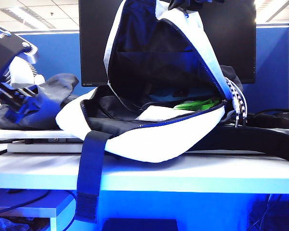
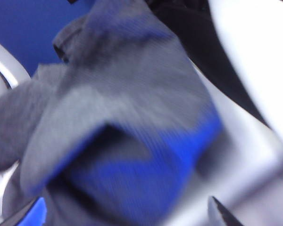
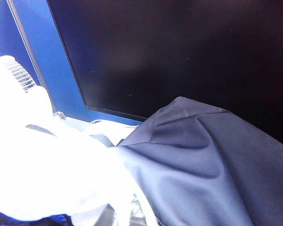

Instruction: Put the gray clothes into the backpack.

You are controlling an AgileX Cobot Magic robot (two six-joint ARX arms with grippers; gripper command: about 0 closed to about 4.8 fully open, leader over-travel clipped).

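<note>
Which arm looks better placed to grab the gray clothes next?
The left. Its open end effector is right at the gray clothes beside the backpack; the right end effector, shut, holds up the backpack's top.

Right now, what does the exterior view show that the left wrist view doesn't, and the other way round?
Only the exterior view shows the backpack's open mouth held up from its top by the right gripper, and the black monitor behind. Only the left wrist view shows the gray clothes close up, their folds blurred. Both show the clothes lying outside the backpack.
</note>
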